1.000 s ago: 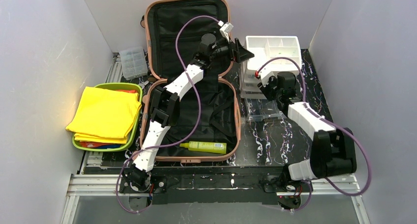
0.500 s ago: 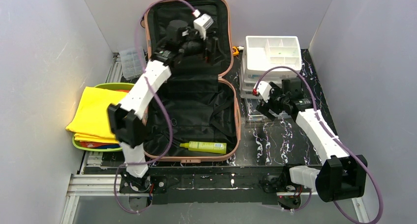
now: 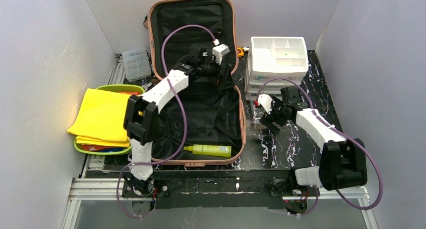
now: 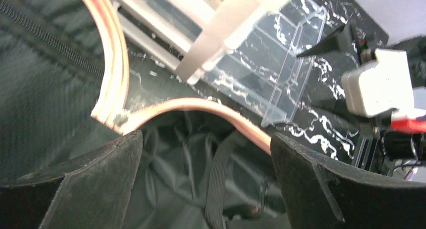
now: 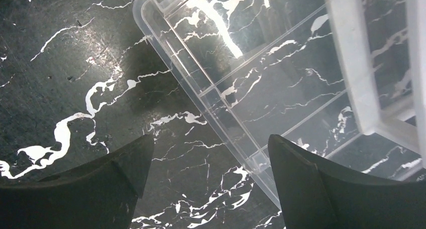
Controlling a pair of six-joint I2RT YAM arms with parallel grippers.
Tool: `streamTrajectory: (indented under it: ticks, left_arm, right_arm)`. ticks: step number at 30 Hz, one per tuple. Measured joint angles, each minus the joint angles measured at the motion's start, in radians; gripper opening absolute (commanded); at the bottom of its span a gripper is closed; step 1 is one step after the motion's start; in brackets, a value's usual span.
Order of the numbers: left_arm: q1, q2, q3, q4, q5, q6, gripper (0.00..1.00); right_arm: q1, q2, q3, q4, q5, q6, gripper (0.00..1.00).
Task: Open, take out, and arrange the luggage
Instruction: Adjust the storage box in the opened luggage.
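1. Plain pale grey panels close in the scene: left wall (image 3: 45,48), back wall (image 3: 286,10), right wall (image 3: 382,53).
2. The worktop (image 3: 294,141) is black with white marble veining.
3. An aluminium rail (image 3: 95,189) crosses the lower frame.
4. A warm light patch (image 3: 56,86) glows mid-left.

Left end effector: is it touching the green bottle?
Apart. Top view: the left end effector hangs open over the hinge of the luggage, while the green bottle lies at its near rim.
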Motion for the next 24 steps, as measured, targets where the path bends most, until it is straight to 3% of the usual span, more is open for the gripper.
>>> streamTrajectory:
  ticks: [6, 17, 24]
  left_arm:
    - [-0.026, 0.169, 0.204, 0.04, 0.054, -0.108, 0.98]
    - [-0.057, 0.255, 0.334, 0.21, 0.037, -0.219, 0.98]
    - [-0.079, 0.375, 0.377, 0.231, 0.085, -0.248, 0.98]
  right_arm:
    - [0.0, 0.055, 0.0, -0.002, 0.001, -0.003, 0.89]
    - [-0.015, 0.072, 0.0, 0.0, -0.04, -0.013, 0.76]
    - [-0.02, 0.101, 0.019, 0.011, -0.07, 0.004, 0.58]
